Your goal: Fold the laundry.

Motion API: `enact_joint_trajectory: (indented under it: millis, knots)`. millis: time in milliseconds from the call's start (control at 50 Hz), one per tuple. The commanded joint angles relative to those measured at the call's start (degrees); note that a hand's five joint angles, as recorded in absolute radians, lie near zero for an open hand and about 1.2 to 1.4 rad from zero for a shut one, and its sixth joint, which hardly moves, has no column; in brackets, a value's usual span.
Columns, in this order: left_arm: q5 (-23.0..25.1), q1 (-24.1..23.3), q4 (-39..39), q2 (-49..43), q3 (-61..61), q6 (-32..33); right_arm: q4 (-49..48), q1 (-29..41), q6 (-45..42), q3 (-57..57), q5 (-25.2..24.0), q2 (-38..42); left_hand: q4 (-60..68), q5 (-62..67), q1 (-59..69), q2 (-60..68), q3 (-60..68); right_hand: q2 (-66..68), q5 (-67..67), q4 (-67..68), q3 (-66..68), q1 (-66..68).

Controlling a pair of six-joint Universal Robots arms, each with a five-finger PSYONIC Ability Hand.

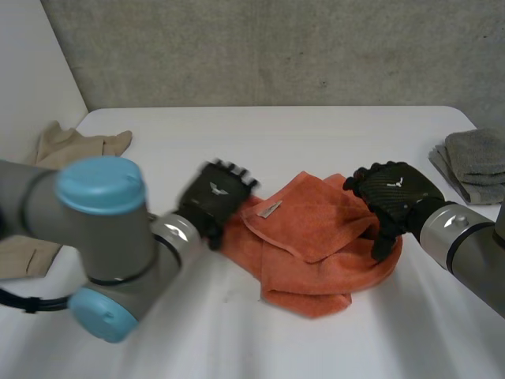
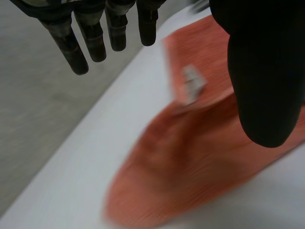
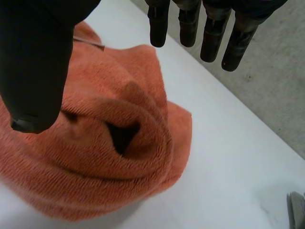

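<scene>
An orange towel lies crumpled in a loose heap at the middle of the white table, with a small grey label on its upper fold. My left hand hovers at the towel's left edge, fingers straight and apart, holding nothing. In the left wrist view the orange towel and its label lie below the thumb. My right hand is over the towel's right edge, open. In the right wrist view the bunched towel sits under the straight fingers and thumb.
A folded grey cloth lies at the table's right edge. A beige garment lies at the far left, partly behind my left arm. A grey wall rises behind the table.
</scene>
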Motion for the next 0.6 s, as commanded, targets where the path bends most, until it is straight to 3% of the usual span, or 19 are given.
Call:
enact_joint_trajectory:
  millis: [20, 340, 600]
  knots:
    - [4.05, -4.17, 0.95, -10.06, 7.02, 1.05, 0.26, -1.60, -1.09, 1.88, 0.18, 0.09, 2.29, 1.30, 2.99, 2.39, 1.94, -2.57, -3.09, -3.31, -2.31, -1.50]
    - [4.40, -4.70, 9.56, -18.86, 17.04, 1.49, -3.08, -5.47, -1.44, 8.56, -0.61, -0.08, 25.99, 25.00, 26.69, 26.09, 25.64, -2.57, -3.09, -3.31, -2.31, -1.50]
    - [4.31, -4.26, 9.38, -16.67, 17.22, 1.66, -4.75, -6.61, 0.58, 9.88, -0.44, -0.43, 24.49, 23.50, 25.20, 24.59, 24.15, -2.57, -3.09, -3.31, -2.31, -1.50]
